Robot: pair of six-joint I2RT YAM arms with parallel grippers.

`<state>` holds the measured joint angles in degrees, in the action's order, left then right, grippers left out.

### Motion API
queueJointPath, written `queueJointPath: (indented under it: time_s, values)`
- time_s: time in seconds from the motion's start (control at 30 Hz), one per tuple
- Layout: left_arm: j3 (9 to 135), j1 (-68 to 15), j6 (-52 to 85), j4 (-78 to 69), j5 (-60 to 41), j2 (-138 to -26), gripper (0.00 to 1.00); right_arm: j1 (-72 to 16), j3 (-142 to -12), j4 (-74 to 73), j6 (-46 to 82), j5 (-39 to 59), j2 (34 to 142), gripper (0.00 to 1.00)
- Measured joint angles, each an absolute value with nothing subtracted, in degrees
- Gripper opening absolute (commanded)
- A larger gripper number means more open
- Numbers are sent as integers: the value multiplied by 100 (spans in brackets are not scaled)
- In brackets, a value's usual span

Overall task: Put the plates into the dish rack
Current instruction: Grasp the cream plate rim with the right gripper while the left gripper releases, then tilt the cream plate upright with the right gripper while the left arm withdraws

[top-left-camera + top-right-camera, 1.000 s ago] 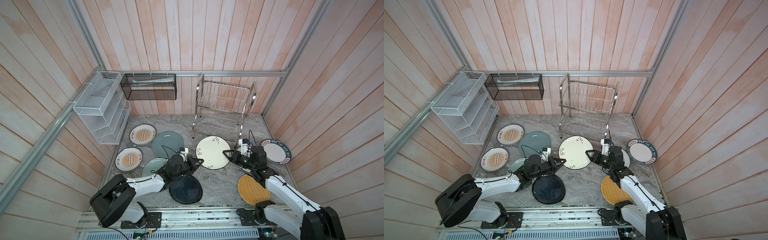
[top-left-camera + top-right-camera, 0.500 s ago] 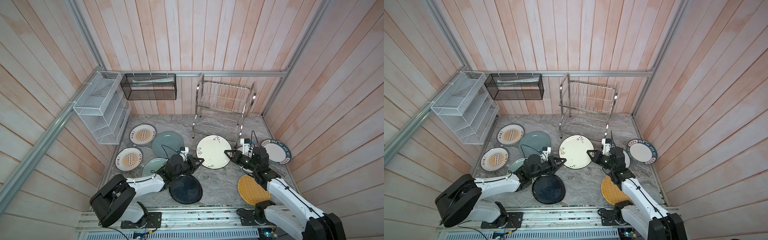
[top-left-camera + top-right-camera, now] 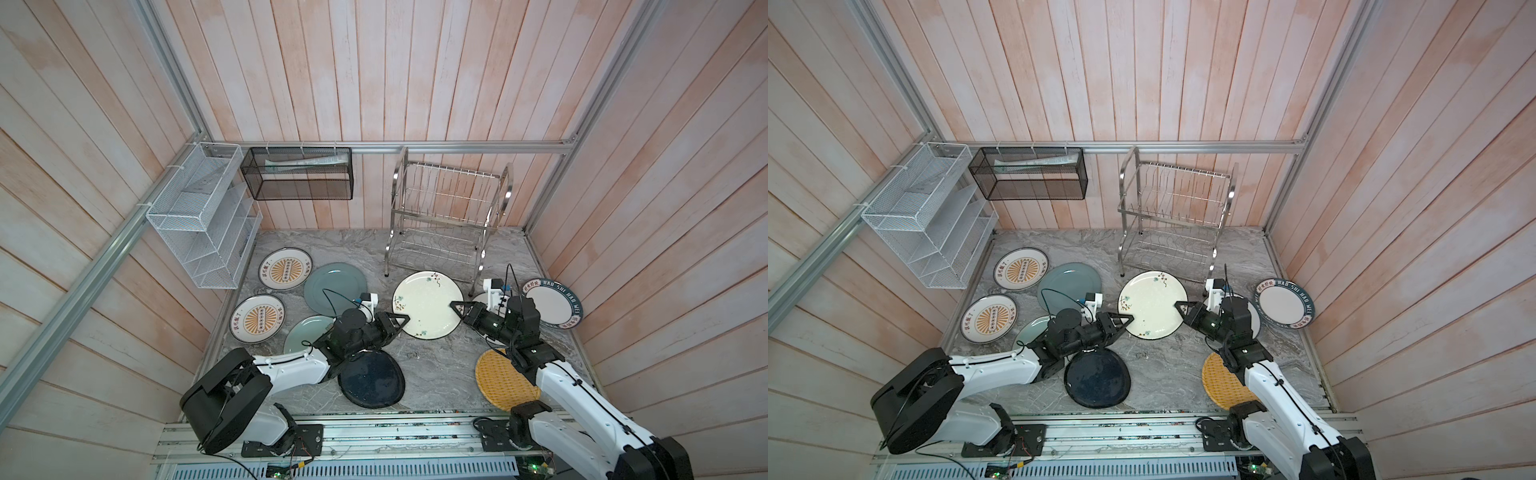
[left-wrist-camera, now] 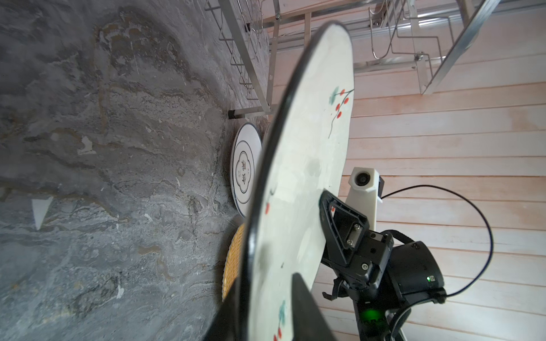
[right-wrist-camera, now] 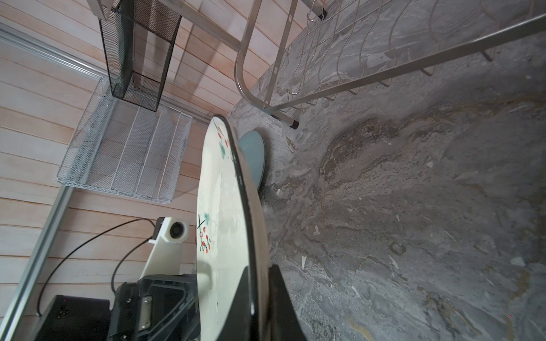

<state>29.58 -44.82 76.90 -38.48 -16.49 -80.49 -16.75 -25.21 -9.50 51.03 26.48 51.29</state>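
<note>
The cream plate [image 3: 428, 305], sprigged with red berries, hangs roughly level just above the middle of the table [image 3: 436, 365], right in front of the dish rack [image 3: 446, 220], which stands by the back edge. The right gripper [image 3: 455, 306] is clamped tight on the plate's right rim, one finger above and one below. The left gripper [image 3: 404, 320] has its jaws either side of the opposite rim, but whether they press on it I cannot tell. The other plates lie on the table: a grey-blue plate [image 3: 334, 282] just left of the cream one, an orange sunburst plate [image 3: 286, 269] and a second orange sunburst plate [image 3: 257, 318] along the left edge, a pale green plate [image 3: 301, 336] half under the left arm, a navy plate [image 3: 372, 380] and a yellow woven plate [image 3: 498, 384] near the front edge, a white lettered plate [image 3: 550, 303] at the right edge, and a second white plate [image 4: 245, 168] mostly hidden beneath the right gripper. A white mesh shelf [image 3: 199, 220] hangs on the left wall, a black mesh basket [image 3: 297, 178] on the back wall.
</note>
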Motion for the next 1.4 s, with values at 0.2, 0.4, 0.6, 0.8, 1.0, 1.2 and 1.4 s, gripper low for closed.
queueJointPath:
  time_s: [0.2,0.4,0.6,0.8,1.0,1.2,1.4]
  values:
    - [3129,-4506,6759,-2797,-1249,-7170,100,-1708,-2591,-368,4912,2178,4810,0]
    - [3682,-4383,4960,-1863,-93,-6281,100,-1706,-2902,224,4639,1514,4716,0]
    - [4276,-3739,3151,-1468,722,-7048,93,-1706,-3409,648,4392,1087,4515,0]
    - [5511,-3253,1970,-1275,705,-8796,74,-1706,-3894,1083,4165,882,4075,0]
    - [7107,-2939,1337,-1087,200,-10484,60,-1706,-4276,1651,3975,714,3612,0]
    - [8051,-2735,1083,-740,-134,-11448,60,-1706,-4584,2226,3863,602,3251,0]
    - [8700,-2731,934,-486,-325,-11948,49,-1706,-4698,2451,3852,593,3120,0]
